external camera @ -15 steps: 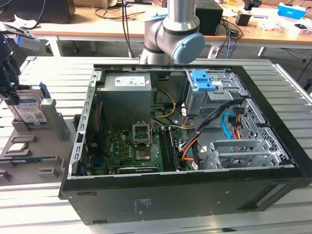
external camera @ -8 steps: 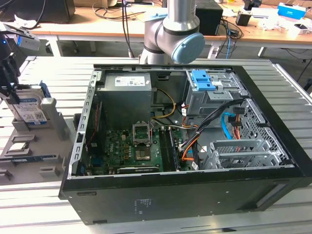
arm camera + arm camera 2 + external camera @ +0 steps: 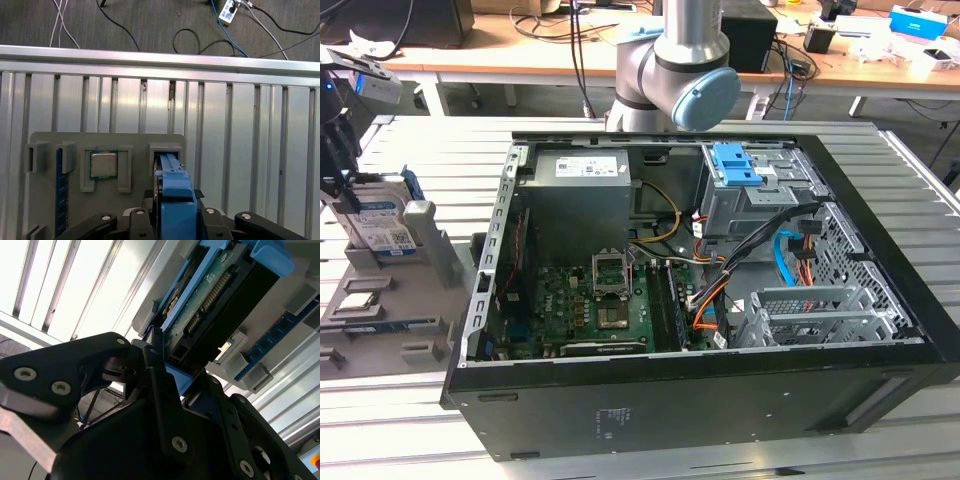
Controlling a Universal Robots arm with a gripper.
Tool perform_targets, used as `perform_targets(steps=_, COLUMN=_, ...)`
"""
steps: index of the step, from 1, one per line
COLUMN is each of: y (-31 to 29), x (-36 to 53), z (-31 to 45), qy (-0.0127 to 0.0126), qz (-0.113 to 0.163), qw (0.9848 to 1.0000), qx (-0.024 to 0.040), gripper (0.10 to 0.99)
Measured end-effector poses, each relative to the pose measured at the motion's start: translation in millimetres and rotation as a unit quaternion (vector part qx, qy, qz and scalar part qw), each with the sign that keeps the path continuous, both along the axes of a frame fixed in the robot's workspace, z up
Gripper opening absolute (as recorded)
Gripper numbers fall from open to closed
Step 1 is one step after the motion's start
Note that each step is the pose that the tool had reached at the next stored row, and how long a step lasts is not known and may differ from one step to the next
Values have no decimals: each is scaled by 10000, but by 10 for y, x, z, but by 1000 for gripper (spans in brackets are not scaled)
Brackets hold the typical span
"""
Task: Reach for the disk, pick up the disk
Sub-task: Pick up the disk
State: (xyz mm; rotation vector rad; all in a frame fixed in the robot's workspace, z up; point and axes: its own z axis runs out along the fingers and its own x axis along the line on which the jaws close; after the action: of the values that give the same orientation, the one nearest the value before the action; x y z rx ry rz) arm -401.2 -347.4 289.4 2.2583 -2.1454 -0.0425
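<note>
End effector (image 3: pixel 173 194) tight on both sides of the upright disk (image 3: pixel 176 205) — disk in a slot of the grey holder (image 3: pixel 135 142)

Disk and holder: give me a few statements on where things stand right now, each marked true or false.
1. The disk stands on edge in the grey holder. True.
2. The disk sits inside the computer case. False: it is outside, to the exterior view's left of the case.
3. A square chip lies in a pocket of the holder, beside the disk. True.
4. The case is closed up. False: it lies open, with the motherboard exposed.
5. The gripper hangs over the case. False: it is at the disk, above the holder.
</note>
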Motion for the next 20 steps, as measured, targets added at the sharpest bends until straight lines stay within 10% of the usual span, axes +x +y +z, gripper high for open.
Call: perform_targets(steps=20, y=5, x=1, z=213, qy=0, qz=1, qw=10000, qx=0, gripper=369)
